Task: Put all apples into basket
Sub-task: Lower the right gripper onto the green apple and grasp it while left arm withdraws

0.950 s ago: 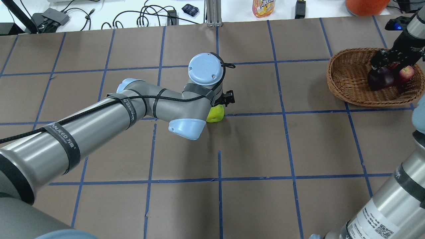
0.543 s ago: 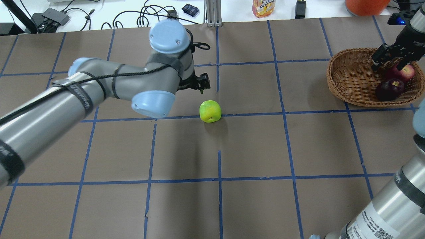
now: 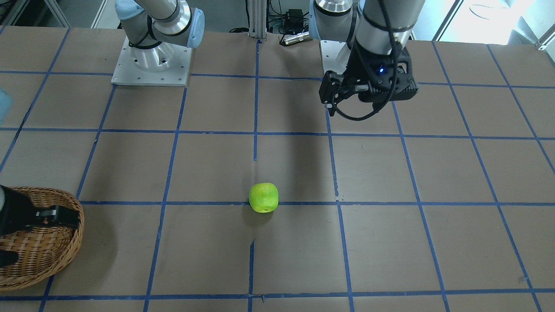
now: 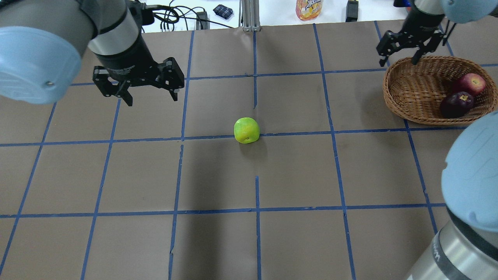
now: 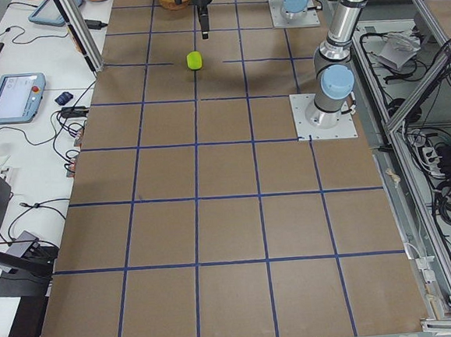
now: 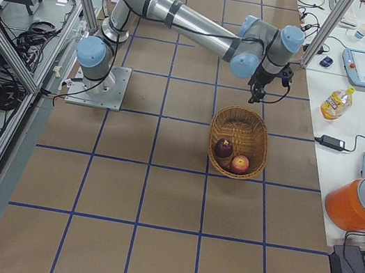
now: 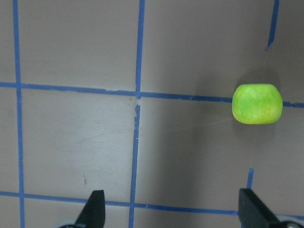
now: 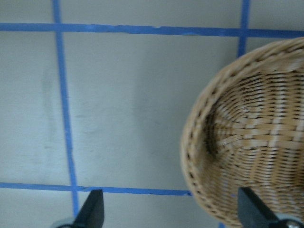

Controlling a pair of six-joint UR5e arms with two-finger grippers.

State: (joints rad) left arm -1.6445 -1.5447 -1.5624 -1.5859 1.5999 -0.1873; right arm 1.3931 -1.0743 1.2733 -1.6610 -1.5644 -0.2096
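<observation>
only green apple [image 4: 246, 130] not in basket [image 4: 389, 93] yet; left gripper [image 4: 151, 99] & right gripper [image 4: 398, 62] wide open, empty; nxt prob: descend over it, grip.

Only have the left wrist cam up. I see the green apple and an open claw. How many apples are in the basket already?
Observer: Two. The red apple and the maroon apple lie side by side in the basket, toward its right end in the overhead view.
Operator: Right claw holding anything?
Observer: No. The right claw is open and empty, above the basket's far-left rim in the overhead view.
Operator: Where's the basket from the green apple?
Observer: In the overhead view the basket sits far to the right of the green apple, on the robot's right side.
</observation>
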